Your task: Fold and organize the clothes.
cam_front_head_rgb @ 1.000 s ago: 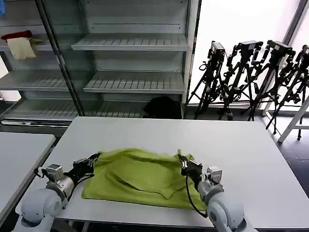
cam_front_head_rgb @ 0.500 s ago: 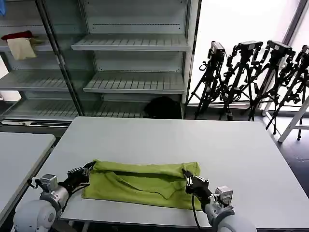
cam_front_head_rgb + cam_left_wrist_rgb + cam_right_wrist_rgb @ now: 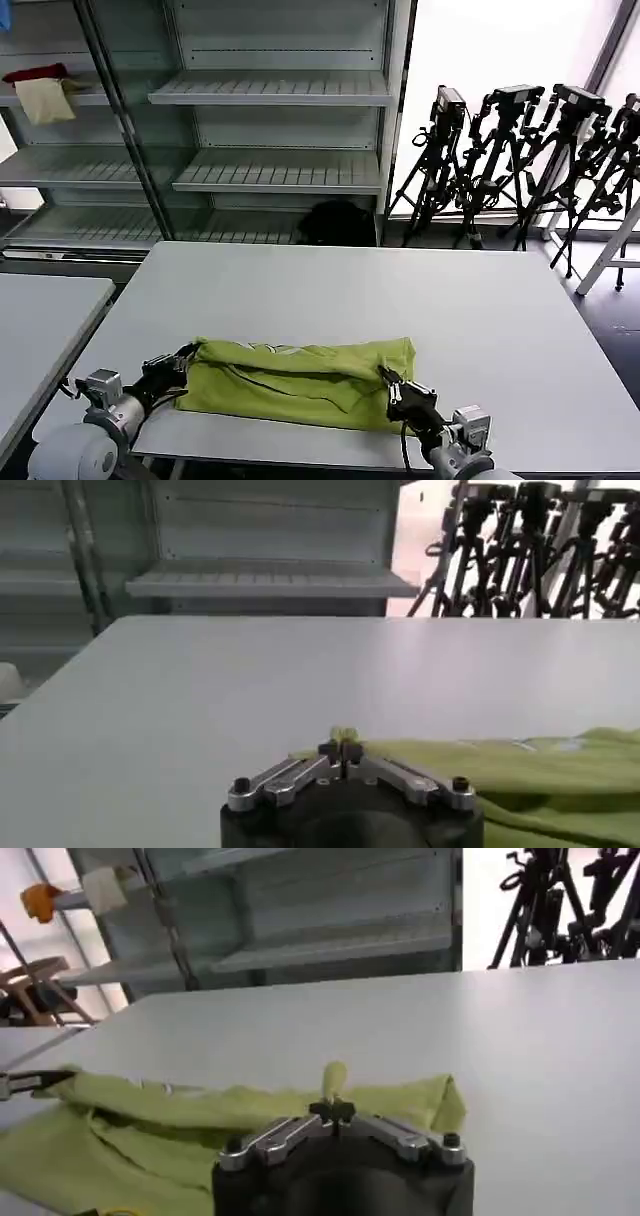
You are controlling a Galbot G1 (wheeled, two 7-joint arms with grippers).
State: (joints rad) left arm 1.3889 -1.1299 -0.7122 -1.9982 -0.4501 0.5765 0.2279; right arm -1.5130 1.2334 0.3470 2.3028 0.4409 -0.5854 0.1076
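The lime-green T-shirt (image 3: 300,382) lies on the white worktop (image 3: 350,290), near the edge closest to the robot. It is folded over into a long, low band that runs from side to side. A bit of pale print shows along its far edge.

The left end effector (image 3: 183,361) is at the left end of the T-shirt, low over the worktop. In the left wrist view its two fingers are pressed together, and a small pinch of green cloth (image 3: 345,736) sticks up between the tips. So it is closed tight on the T-shirt.

The right end effector (image 3: 392,386) is at the right end of the T-shirt, near the back corner. In the right wrist view its fingers also meet, with a little fold of green cloth (image 3: 333,1080) standing up between them. It too is closed tight on the T-shirt.

Behind the worktop stand grey shelves (image 3: 270,95). A red cloth (image 3: 33,73) and a cream cloth (image 3: 44,100) rest on a shelf at the far left. Black tripods (image 3: 520,160) stand by the window at the right.
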